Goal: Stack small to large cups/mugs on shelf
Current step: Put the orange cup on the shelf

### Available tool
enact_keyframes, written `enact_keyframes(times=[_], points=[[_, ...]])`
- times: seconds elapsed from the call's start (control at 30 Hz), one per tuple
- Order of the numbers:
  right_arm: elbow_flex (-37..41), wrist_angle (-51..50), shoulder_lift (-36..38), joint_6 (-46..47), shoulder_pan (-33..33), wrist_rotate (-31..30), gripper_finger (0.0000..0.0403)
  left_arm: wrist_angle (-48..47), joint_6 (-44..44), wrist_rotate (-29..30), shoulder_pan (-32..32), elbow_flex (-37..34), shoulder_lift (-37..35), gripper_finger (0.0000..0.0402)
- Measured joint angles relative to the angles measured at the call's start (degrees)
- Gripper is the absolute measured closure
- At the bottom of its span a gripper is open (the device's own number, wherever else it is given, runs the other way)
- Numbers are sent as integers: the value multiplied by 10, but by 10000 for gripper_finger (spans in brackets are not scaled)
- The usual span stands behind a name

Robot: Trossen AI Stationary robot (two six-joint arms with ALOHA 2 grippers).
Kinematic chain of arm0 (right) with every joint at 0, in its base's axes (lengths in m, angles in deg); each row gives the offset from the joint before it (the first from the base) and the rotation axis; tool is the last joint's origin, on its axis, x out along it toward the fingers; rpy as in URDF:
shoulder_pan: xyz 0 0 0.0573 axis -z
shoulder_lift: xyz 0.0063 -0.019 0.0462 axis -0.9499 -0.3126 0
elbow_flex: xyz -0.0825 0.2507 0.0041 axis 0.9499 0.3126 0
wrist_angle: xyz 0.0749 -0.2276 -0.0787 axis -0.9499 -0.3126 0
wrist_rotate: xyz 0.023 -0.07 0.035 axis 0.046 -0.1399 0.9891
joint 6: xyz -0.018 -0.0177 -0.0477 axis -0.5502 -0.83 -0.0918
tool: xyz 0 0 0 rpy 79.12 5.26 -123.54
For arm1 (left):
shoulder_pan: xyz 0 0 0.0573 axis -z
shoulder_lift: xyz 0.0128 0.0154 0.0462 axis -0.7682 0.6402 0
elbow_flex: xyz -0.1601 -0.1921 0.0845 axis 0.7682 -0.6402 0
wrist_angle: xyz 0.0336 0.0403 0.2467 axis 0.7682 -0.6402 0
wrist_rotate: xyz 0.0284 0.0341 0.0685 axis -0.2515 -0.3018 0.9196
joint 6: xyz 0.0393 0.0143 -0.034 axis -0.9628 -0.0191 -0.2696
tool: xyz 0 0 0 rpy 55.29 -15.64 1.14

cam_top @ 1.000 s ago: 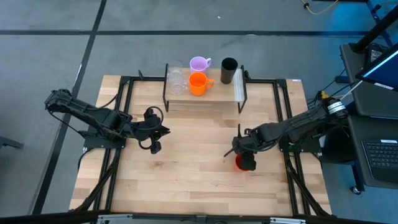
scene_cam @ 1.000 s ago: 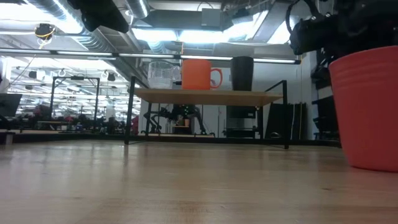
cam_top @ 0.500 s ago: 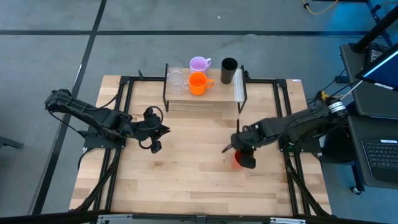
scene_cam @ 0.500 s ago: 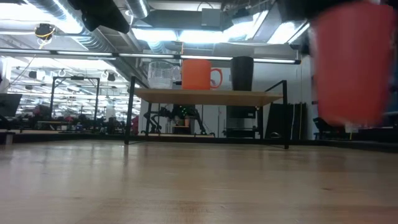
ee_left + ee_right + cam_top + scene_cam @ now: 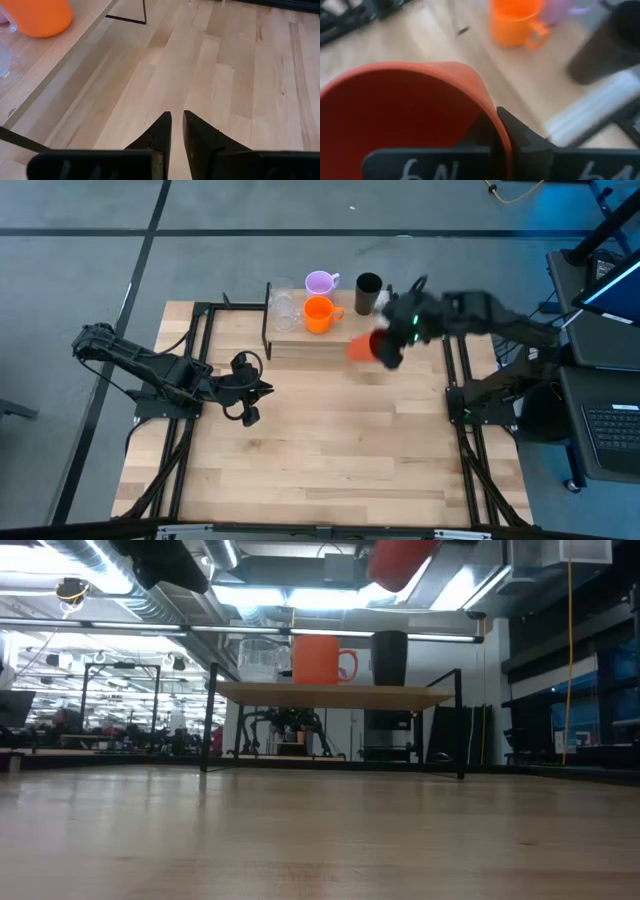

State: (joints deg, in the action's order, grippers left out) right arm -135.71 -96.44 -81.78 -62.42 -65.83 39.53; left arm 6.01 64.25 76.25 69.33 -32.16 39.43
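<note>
The orange-red cup (image 5: pixel 360 347) hangs in the air over the near right part of the shelf (image 5: pixel 300 345), with my right gripper (image 5: pixel 385 345) shut on it. In the low view the cup (image 5: pixel 400 560) is well above the shelf board (image 5: pixel 335 693). On the shelf stand clear glasses (image 5: pixel 284 310), an orange handled mug (image 5: pixel 318 313), a lilac mug (image 5: pixel 320 282) and a black cup (image 5: pixel 368 293). My left gripper (image 5: pixel 265 388) waits slightly open over the table's left middle, with nothing between its fingers (image 5: pixel 162 132). My right gripper holds the orange-red cup by its rim wall (image 5: pixel 492 117), one finger inside the cup and one finger (image 5: pixel 520 137) outside. The cup is lifted clear of table and shelf and hangs tilted.
A white strip (image 5: pixel 384 328) runs along the shelf's right end, next to the black cup. Black metal rails (image 5: pixel 200 340) frame the tabletop on both sides. Bare wood (image 5: pixel 320 450) lies across the table's near half.
My right gripper has shut on the orange-red cup, which stood on the table's right middle. It has lifted the cup clear and carried it up and toward the far edge, over the shelf's right part. The cup has tipped from upright.
</note>
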Motion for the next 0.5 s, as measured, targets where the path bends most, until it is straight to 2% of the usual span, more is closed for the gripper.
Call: enact_keyframes(times=[0.23,0.33,0.5], points=[[-30,-16,-33,-46,125,81,396,0,1,0,0,0,0,360],[-30,-30,-65,-69,155,104,396,0,1,0,0,0,0,360],[-30,-50,-116,-101,185,106,394,0,1,0,0,0,0,360]])
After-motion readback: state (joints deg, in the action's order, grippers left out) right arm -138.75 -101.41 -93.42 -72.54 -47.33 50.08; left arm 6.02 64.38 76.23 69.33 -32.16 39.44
